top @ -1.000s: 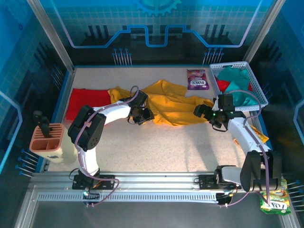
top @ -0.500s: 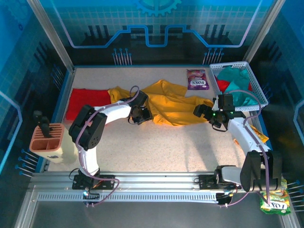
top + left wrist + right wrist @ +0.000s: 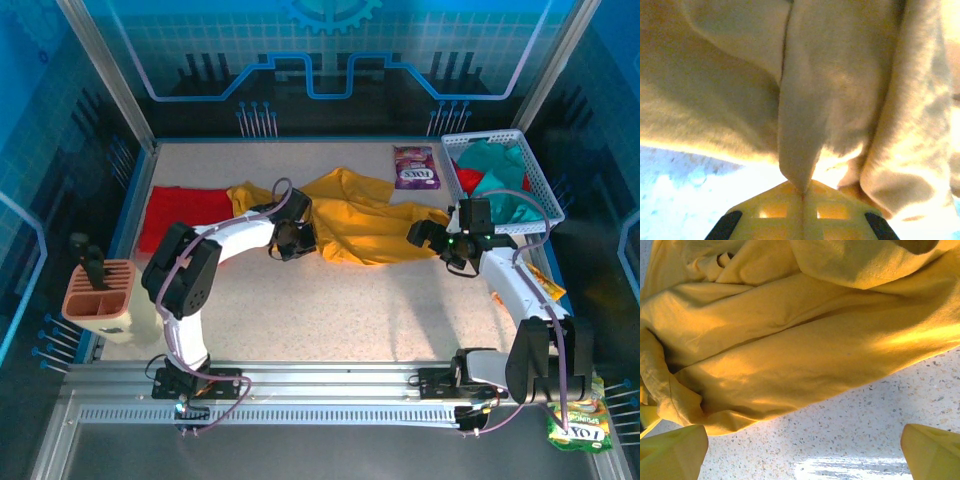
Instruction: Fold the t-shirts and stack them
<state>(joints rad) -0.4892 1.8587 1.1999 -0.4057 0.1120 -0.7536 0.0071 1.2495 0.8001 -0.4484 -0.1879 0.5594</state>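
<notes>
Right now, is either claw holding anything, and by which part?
The left claw is shut on a pinched fold at the near left edge of the mustard-yellow t-shirt. The right claw stands open beside that shirt, holding nothing.

left pincer [image 3: 802, 194]: jaws closed on yellow t-shirt [image 3: 840, 75] | right pincer [image 3: 802, 450]: jaws wide apart

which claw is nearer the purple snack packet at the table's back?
Right. The right claw, open, sits at the right edge of the mustard-yellow cloth t-shirt, just nearward of the purple snack packet. The left claw, shut on that shirt, is farther off to the packet's left.
</notes>
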